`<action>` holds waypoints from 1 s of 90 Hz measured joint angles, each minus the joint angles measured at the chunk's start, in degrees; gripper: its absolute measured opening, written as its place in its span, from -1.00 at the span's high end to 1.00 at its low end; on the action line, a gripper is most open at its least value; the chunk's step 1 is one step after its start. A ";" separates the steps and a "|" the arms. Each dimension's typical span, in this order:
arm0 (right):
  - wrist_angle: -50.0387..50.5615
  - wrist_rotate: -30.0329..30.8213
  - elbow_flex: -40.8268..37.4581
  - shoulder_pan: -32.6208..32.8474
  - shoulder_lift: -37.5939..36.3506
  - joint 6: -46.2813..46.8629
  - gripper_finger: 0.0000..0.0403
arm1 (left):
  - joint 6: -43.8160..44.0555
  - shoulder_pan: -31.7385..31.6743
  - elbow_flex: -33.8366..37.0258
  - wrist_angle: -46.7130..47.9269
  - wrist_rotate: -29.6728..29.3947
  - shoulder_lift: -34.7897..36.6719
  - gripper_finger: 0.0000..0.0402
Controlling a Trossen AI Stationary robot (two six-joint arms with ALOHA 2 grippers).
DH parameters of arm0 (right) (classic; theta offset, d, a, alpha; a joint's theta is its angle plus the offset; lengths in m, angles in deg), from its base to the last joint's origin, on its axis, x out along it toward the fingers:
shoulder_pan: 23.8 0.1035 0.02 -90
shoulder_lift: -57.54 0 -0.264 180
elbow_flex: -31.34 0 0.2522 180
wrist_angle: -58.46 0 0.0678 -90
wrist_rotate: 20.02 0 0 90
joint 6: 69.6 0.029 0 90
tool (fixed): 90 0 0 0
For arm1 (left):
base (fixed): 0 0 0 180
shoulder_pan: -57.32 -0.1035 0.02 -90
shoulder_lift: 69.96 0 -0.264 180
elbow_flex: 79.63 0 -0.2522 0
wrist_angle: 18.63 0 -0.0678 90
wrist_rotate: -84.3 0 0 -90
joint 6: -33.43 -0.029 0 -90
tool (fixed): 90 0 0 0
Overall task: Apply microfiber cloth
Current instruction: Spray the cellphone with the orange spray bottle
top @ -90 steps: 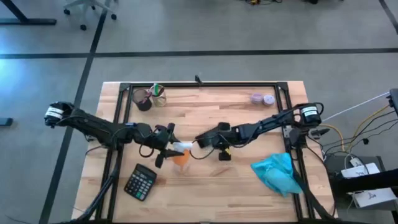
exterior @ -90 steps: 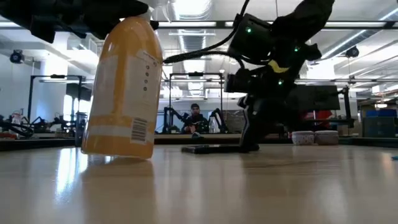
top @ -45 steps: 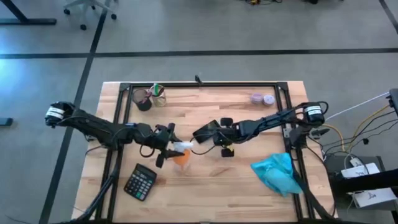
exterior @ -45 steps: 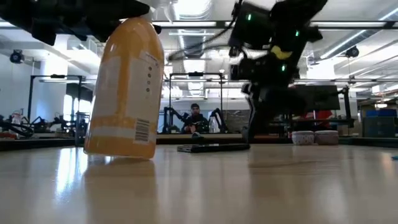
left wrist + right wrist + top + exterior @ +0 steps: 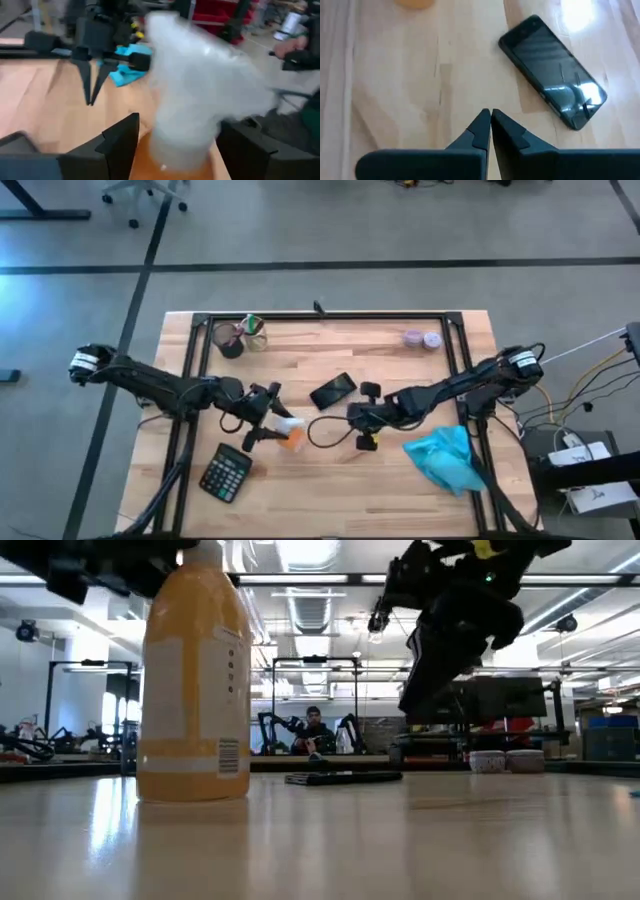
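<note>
The turquoise microfiber cloth [image 5: 445, 458] lies crumpled at the table's near right, touched by no gripper; the left wrist view shows it too [image 5: 125, 65]. An orange bottle [image 5: 193, 680] with a white top stands upright on its base. My left gripper [image 5: 180, 125] is open, its fingers on either side of the white top [image 5: 195, 90], and a gap shows beside one finger. My right gripper [image 5: 490, 114] is shut on nothing and hangs above the table [image 5: 352, 415], just near and right of a black phone [image 5: 333, 391] lying flat.
A black calculator [image 5: 225, 474] lies near the front left. Cups [image 5: 240, 336] stand at the far left and small round lids [image 5: 422, 338] at the far right. Bare wood lies between the right gripper and the cloth.
My right gripper has risen off the phone and drawn back toward the table's right and near edge, leaving the phone uncovered and flat. The orange bottle, tilted a second ago in the left gripper, now stands upright on the table.
</note>
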 joint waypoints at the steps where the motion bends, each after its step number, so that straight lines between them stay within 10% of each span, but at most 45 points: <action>1: -0.45 -0.01 0.03 0.18 0.00 0.09 1.00 | -0.02 0.00 -0.22 0.43 0.34 0.28 -0.20; 34: -8.11 0.42 1.45 1.38 -0.49 -0.05 1.00 | -0.06 0.00 -11.90 10.90 6.85 5.90 -0.44; 51: -7.09 1.91 5.88 1.62 -0.92 -6.75 1.00 | -1.13 -2.12 -19.04 16.03 -6.84 7.11 -0.39; 61: -3.32 5.70 6.47 1.05 -0.92 -9.47 1.00 | -2.69 -7.43 -20.38 19.45 -13.18 5.42 -0.31; 90: -2.11 8.76 0.42 1.09 -0.85 -8.88 1.00 | 2.44 -26.33 -19.88 21.21 -2.61 -8.41 0.00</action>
